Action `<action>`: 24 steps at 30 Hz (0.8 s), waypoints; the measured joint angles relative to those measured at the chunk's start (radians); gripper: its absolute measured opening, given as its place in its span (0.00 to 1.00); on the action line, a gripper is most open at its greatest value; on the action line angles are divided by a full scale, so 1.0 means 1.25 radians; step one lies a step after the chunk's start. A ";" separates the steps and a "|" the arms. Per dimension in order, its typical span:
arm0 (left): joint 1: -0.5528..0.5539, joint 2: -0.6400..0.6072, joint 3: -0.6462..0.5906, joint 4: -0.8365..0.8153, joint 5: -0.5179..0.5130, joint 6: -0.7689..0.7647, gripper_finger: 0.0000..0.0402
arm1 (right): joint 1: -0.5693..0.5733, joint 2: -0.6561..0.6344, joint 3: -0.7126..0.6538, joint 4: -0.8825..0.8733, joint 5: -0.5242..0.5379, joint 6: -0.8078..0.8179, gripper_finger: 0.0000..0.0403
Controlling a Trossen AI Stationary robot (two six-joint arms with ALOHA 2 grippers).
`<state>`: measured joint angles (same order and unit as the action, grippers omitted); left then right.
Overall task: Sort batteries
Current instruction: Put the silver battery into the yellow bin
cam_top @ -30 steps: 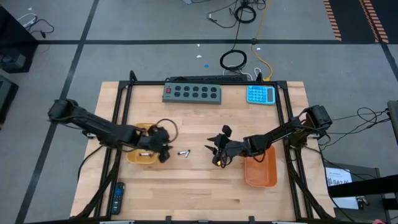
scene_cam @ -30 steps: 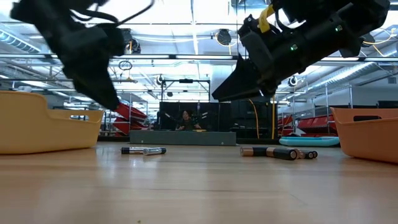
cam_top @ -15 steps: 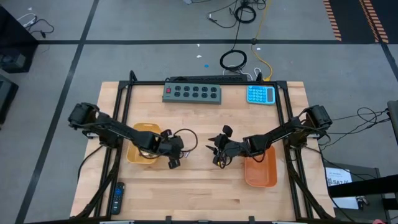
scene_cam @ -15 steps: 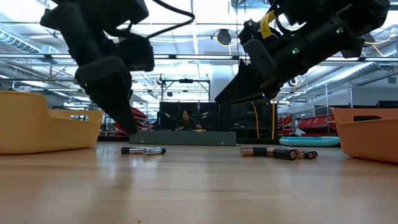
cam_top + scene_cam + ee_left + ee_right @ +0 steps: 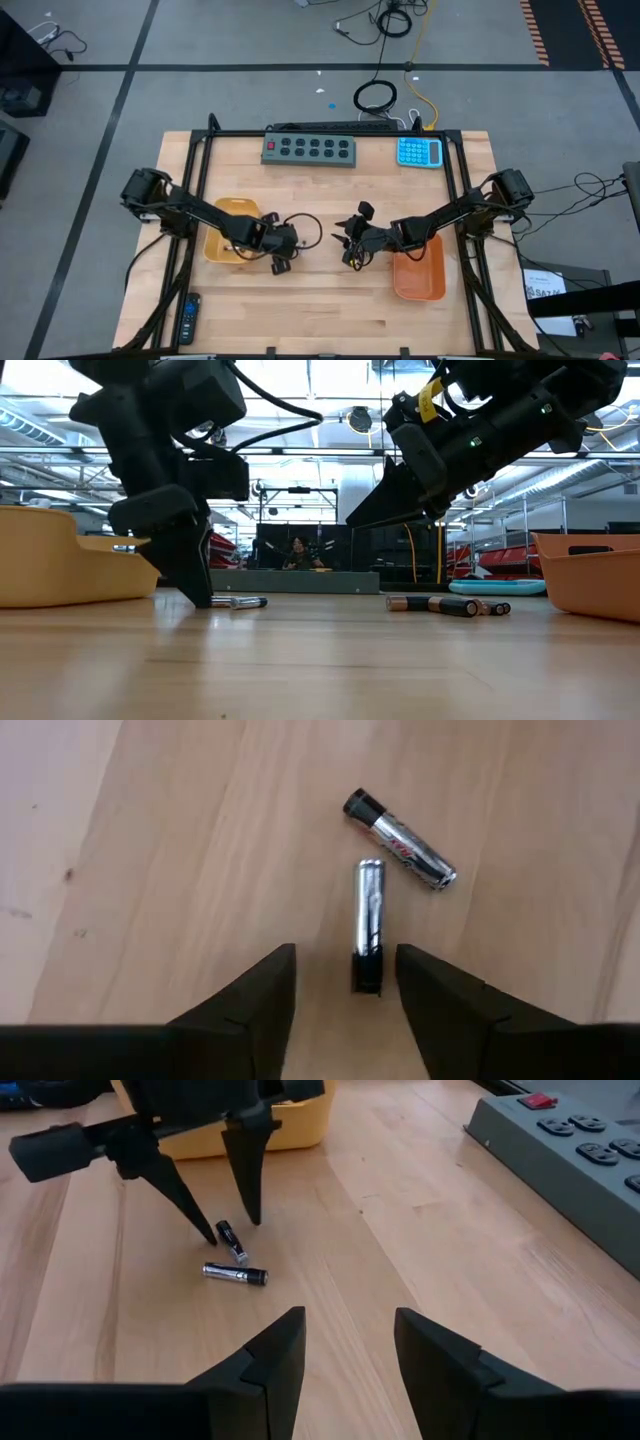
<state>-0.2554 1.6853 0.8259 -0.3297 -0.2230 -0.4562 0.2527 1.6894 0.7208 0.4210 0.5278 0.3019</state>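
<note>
Left gripper (image 5: 340, 985) open, pointed dark fingers down at the pale wood table (image 5: 330, 300), straddling the black end of a small silvery battery (image 5: 370, 920); nothing gripped. Second shiny cylinder battery (image 5: 400, 838) lies angled just beside it. Yellow plastic tray (image 5: 222, 250) close by. Right gripper (image 5: 345, 1345) hovers open and empty next to the orange tray (image 5: 420, 280); more batteries (image 5: 445, 605) lie below it.
</note>
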 joint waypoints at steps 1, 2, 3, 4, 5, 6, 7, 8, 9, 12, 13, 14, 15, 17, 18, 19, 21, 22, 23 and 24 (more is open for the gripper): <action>0.000 0.004 0.000 0.002 0.001 0.001 0.42 | 0.000 0.000 0.000 0.000 0.000 0.000 0.36; 0.000 0.007 0.001 0.004 0.003 0.001 0.37 | 0.000 0.000 0.000 0.000 0.000 0.000 0.36; 0.002 0.010 0.001 0.005 0.007 0.000 0.32 | 0.000 0.000 0.000 0.000 0.000 0.000 0.36; 0.004 0.013 0.002 0.006 0.013 -0.001 0.25 | 0.000 0.000 0.000 0.000 0.000 0.000 0.36; 0.006 0.016 0.002 0.008 0.016 -0.002 0.18 | 0.000 0.000 0.000 0.000 0.000 0.000 0.36; 0.007 0.017 0.003 0.009 0.019 -0.002 0.11 | 0.000 0.000 0.000 0.000 0.000 0.000 0.36; 0.008 0.019 0.003 0.008 0.021 -0.001 0.07 | 0.000 0.000 0.000 0.000 0.000 0.000 0.36; 0.007 0.019 0.003 0.009 0.020 -0.001 0.06 | 0.000 0.000 0.000 0.000 0.000 0.000 0.36; 0.007 0.020 0.003 0.009 0.021 -0.003 0.06 | 0.000 0.000 0.000 0.000 0.000 0.000 0.36; 0.007 0.013 0.003 0.006 0.021 -0.007 0.06 | 0.000 0.000 0.000 -0.001 0.000 0.000 0.36; 0.007 0.005 0.002 0.001 0.021 -0.007 0.06 | 0.000 0.000 0.000 -0.002 0.000 0.000 0.36; 0.005 -0.007 0.000 -0.008 0.022 -0.011 0.06 | 0.000 0.000 0.000 -0.003 0.000 0.000 0.36; 0.003 -0.025 -0.002 -0.030 0.020 -0.019 0.06 | 0.000 0.000 0.000 -0.003 0.000 0.000 0.36; -0.003 -0.081 -0.004 -0.070 0.000 -0.040 0.06 | 0.000 0.000 0.000 -0.004 0.000 0.000 0.36; -0.008 -0.113 -0.001 -0.090 -0.018 -0.058 0.06 | 0.000 0.000 0.000 -0.005 0.000 0.001 0.36; -0.014 -0.149 0.000 -0.120 -0.037 -0.079 0.06 | 0.000 0.000 0.000 -0.007 0.000 0.003 0.36; -0.033 -0.221 -0.002 -0.195 -0.073 -0.133 0.06 | 0.001 0.000 0.000 -0.013 0.000 0.007 0.36; -0.046 -0.256 -0.002 -0.226 -0.084 -0.170 0.06 | 0.002 0.000 0.000 -0.015 0.003 0.007 0.36; -0.058 -0.292 -0.001 -0.258 -0.090 -0.214 0.06 | 0.003 0.000 0.000 -0.016 0.012 0.007 0.36; -0.072 -0.325 -0.001 -0.304 -0.093 -0.264 0.06 | 0.006 0.000 0.000 -0.016 0.020 0.007 0.36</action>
<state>-0.3455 1.2795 0.8249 -0.7098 -0.3392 -0.7866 0.2599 1.6894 0.7208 0.4012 0.5530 0.3110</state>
